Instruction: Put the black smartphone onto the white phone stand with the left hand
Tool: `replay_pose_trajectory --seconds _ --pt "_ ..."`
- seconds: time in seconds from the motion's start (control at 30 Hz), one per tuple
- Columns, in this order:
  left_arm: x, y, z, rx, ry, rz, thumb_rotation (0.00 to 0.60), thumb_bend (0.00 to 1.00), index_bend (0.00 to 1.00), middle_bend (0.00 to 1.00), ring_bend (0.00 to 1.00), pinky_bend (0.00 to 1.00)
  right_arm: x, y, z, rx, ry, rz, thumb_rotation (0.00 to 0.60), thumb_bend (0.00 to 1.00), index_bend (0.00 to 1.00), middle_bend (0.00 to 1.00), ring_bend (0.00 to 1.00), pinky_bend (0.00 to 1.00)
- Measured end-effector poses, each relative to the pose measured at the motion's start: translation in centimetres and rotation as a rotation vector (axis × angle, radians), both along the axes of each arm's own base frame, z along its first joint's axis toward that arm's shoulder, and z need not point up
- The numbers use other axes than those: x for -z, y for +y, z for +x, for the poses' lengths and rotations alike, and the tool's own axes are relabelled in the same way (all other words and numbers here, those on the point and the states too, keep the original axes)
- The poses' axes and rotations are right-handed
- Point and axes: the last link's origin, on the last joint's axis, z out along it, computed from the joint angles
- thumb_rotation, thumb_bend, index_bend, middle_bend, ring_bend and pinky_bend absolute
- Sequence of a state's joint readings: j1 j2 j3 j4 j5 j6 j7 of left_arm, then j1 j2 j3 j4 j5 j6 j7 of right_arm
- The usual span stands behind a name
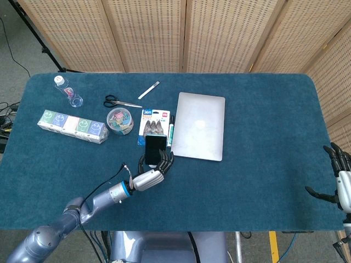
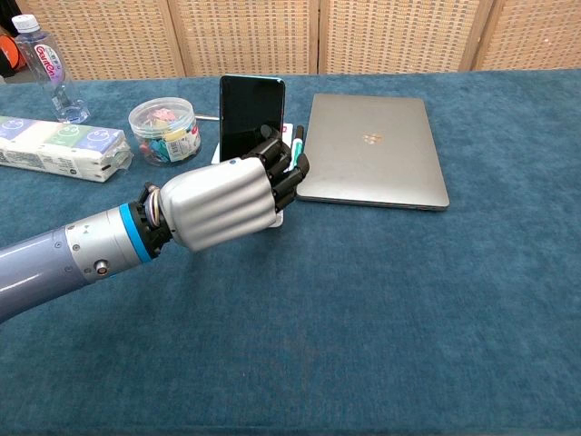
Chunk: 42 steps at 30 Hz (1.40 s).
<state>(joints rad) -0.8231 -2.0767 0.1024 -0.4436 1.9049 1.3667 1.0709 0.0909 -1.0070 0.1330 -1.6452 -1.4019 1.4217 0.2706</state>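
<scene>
The black smartphone (image 1: 155,149) (image 2: 251,113) stands upright with its dark screen facing me, its lower part gripped in my left hand (image 1: 151,174) (image 2: 222,202), whose fingers curl around it. A sliver of white, likely the phone stand (image 2: 279,216), shows just under the fingers in the chest view. The hand hides the rest of it, and I cannot tell whether the phone sits on it. My right hand (image 1: 340,183) hangs off the table's right edge, fingers apart and holding nothing.
A silver laptop (image 1: 200,125) (image 2: 372,150) lies shut just right of the phone, with a green marker (image 1: 171,130) (image 2: 296,145) between them. Behind are a clip card (image 1: 155,121), a clip tub (image 1: 119,119), scissors (image 1: 120,102), a tissue pack (image 1: 72,126) and a bottle (image 1: 67,90).
</scene>
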Motion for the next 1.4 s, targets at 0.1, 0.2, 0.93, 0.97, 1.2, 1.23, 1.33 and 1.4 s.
replay_pose_trajectory --seconds 0.1,0.2,0.93,0.97,1.2,1.23,1.33,1.4 --pt "0.1 -0.1 0.0 -0.003 0.001 -0.002 0.6 0.2 0.37 0.17 0.32 0.36 0.0 0.0 0.0 -0.001 -0.001 0.001 0.6 0.0 0.0 0.0 0.0 0.0" --pt "0.2 -0.1 -0.1 -0.008 0.002 0.001 0.6 0.19 0.29 0.08 0.32 0.36 0.0 0.0 0.1 0.0 -0.002 0.001 0.6 0.0 0.0 0.0 0.0 0.0" --pt "-1.9 -1.4 -0.7 -0.034 -0.111 -0.058 0.6 0.03 0.03 0.0 0.25 0.36 0.1 0.1 0.0 0.003 0.001 0.012 0.6 0.0 0.0 0.0 0.0 0.0" --pt "-2.4 -1.6 -0.8 -0.039 -0.126 -0.068 0.6 0.02 0.03 0.0 0.24 0.36 0.1 0.2 0.0 0.002 0.001 0.012 0.6 0.0 0.0 0.0 0.0 0.0" --pt "-6.2 -3.2 -2.5 -0.105 -0.237 -0.147 0.6 0.0 0.01 0.0 0.03 0.24 0.1 0.3 -0.1 0.002 0.006 0.018 0.6 0.0 0.0 0.0 0.0 0.0" --pt "-7.0 -3.5 -2.9 -0.116 -0.256 -0.157 0.6 0.0 0.0 0.0 0.0 0.21 0.2 0.3 -0.1 0.002 0.007 0.019 0.6 0.0 0.0 0.0 0.0 0.0" --pt "-9.6 -4.3 -4.0 -0.155 -0.332 -0.186 0.6 0.0 0.0 0.0 0.0 0.14 0.2 0.4 -0.1 0.001 0.012 0.022 0.6 0.0 0.0 0.0 0.0 0.0" --pt "-10.9 -4.8 -4.6 -0.187 -0.404 -0.219 0.6 0.0 0.0 0.0 0.0 0.11 0.3 0.5 -0.1 0.001 0.016 0.026 0.6 0.0 0.0 0.0 0.0 0.0"
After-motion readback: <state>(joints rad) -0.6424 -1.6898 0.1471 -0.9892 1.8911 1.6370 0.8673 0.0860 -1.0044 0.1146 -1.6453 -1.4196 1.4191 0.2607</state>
